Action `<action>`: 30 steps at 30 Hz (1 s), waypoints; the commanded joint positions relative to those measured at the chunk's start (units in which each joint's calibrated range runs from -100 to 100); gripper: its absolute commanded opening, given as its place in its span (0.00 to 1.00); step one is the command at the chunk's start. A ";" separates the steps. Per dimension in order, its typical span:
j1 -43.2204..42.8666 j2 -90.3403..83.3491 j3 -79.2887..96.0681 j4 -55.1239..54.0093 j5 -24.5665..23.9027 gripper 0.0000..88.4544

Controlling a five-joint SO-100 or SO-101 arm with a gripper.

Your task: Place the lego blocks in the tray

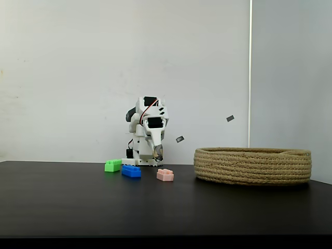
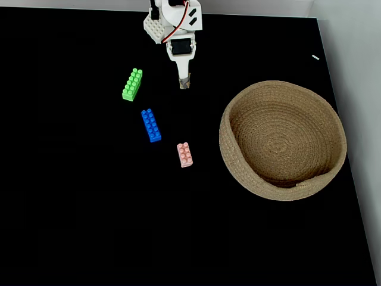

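Observation:
Three lego blocks lie on the black table in both fixed views: a green one (image 1: 112,165) (image 2: 132,84), a blue one (image 1: 131,171) (image 2: 150,125) and a pale pink one (image 1: 165,175) (image 2: 184,154). The round rope tray (image 1: 252,165) (image 2: 238,173) stands to their right and holds nothing. My gripper (image 1: 158,153) (image 2: 184,83) hangs folded near the arm's base, fingers pointing down and pressed together, shut on nothing. It is behind the blocks, well apart from each of them.
The white arm base (image 1: 139,155) (image 2: 156,27) sits at the table's back edge against a pale wall. Open black tabletop (image 2: 89,226) stretches in front of the blocks. The table's right edge (image 2: 351,179) runs close past the tray.

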 commanded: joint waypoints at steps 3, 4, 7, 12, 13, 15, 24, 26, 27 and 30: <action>0.21 -0.49 -0.06 -0.46 -0.15 0.00; 0.21 -0.49 -0.06 -0.46 -0.15 0.00; -0.12 -0.49 -0.06 -0.46 0.63 0.00; -1.19 -0.49 -0.06 -0.46 1.47 0.00; -0.53 -0.49 -0.06 -0.46 0.88 0.00; -0.20 -0.49 -0.06 -0.46 1.03 0.00; 3.09 8.28 -1.24 -6.62 -3.81 0.11; 1.36 13.26 -3.25 -7.29 -5.18 0.13; 0.87 15.59 -4.16 -7.29 -5.47 0.14; 1.03 23.32 -7.63 -8.37 -6.84 0.19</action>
